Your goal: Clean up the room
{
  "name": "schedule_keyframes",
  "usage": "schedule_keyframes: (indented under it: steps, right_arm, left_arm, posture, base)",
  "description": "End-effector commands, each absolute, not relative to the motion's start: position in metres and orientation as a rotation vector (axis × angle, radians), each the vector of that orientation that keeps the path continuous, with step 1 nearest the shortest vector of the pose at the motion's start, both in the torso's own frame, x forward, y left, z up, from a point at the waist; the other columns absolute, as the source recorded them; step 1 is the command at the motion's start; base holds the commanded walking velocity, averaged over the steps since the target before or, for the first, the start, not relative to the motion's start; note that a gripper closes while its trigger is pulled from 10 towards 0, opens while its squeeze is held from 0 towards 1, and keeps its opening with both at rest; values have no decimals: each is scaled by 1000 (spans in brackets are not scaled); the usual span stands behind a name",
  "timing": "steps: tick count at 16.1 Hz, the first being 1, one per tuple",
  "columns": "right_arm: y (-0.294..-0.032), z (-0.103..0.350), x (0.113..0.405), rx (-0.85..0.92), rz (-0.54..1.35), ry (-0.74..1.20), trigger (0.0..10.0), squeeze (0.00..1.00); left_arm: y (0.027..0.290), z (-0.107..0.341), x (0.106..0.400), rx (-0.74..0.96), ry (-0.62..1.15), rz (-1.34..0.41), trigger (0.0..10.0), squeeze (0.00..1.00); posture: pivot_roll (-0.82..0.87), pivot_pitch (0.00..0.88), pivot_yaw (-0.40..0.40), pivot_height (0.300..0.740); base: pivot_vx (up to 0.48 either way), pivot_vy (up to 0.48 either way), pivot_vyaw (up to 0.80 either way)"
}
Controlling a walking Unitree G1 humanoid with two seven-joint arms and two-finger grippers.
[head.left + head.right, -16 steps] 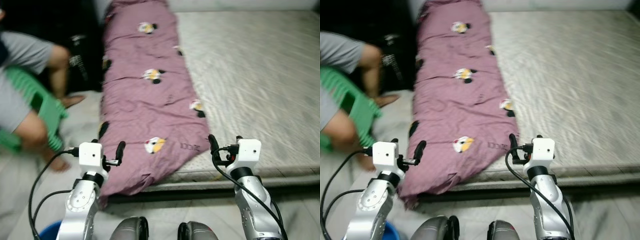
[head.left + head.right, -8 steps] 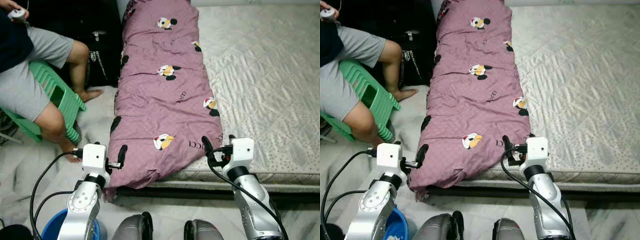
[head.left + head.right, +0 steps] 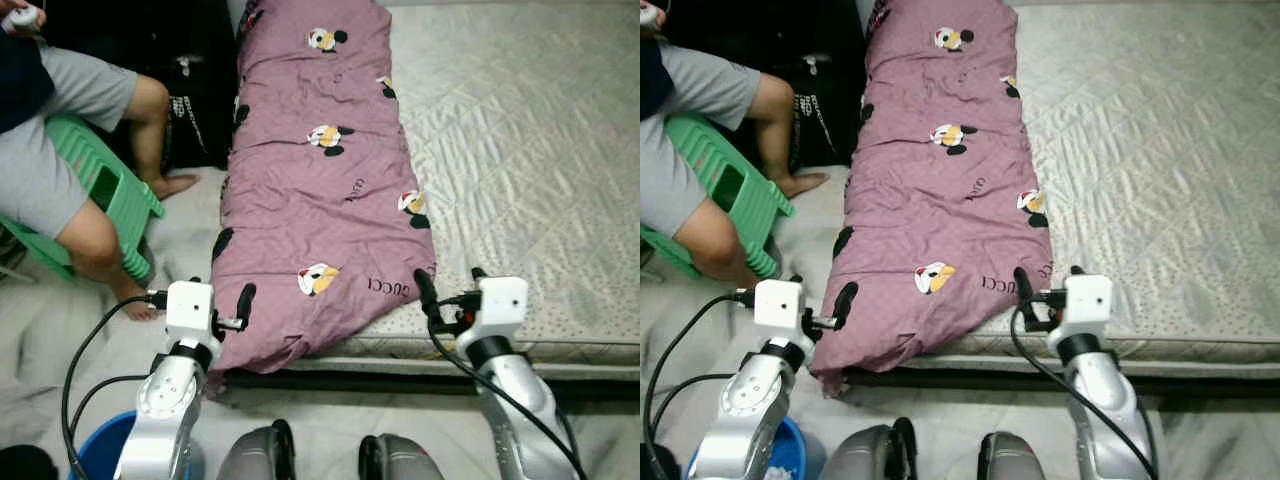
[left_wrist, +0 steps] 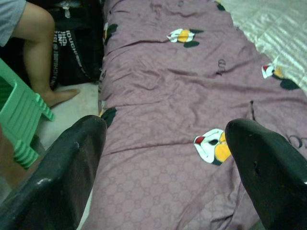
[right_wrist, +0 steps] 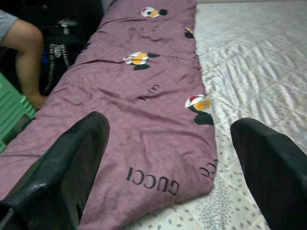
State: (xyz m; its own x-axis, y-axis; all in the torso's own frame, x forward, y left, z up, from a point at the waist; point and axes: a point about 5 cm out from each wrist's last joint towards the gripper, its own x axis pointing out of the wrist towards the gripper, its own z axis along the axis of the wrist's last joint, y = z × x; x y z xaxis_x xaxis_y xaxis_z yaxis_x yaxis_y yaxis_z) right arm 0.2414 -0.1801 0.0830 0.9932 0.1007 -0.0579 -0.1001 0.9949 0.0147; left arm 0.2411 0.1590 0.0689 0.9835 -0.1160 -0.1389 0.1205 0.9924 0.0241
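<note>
Since half a second ago, shifted only a little by the camera, with the purple blanket (image 3: 320, 190) lying as before in a long strip on the left part of the mattress (image 3: 520, 170), its near end hanging over the bed edge. Left gripper (image 3: 218, 312) and right gripper (image 3: 452, 294) both spread wide and holding nothing, raised just before that near end. Probably soft, light and limp (likely to sag and slide if pinched in the middle), so best taken at the two near corners, one in each gripper.

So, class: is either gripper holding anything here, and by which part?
Nothing is held. The left gripper and right gripper are open, poised above the purple quilt.
</note>
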Motion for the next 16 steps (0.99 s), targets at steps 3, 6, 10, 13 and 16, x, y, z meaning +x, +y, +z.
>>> schedule_keyframes:
  steps: [3,6,10,13,16]
  right_arm:
    - [-178,78,249,55,44,78,10000,0]
    - [-176,80,258,64,44,72,10000,0]
    - [-185,83,256,75,18,61,10000,0]
    - [-188,80,247,89,-11,68,10000,0]
    - [-188,80,243,110,-20,65,10000,0]
  left_arm:
    - [171,66,234,21,139,-13,10000,0]
    - [172,64,229,10,140,20,10000,0]
    - [174,70,233,-4,131,-28,10000,0]
    - [173,73,234,-13,132,-55,10000,0]
    - [171,73,235,-12,135,-68,10000,0]
  posture:
    - [19,135,-39,740]
    - [24,134,-50,740]
    - [-5,172,-16,740]
    - [-23,192,-3,740]
    - [-28,192,5,732]
  base:
    - [0,0,0]
    - [0,0,0]
    - [0,0,0]
    - [0,0,0]
    - [0,0,0]
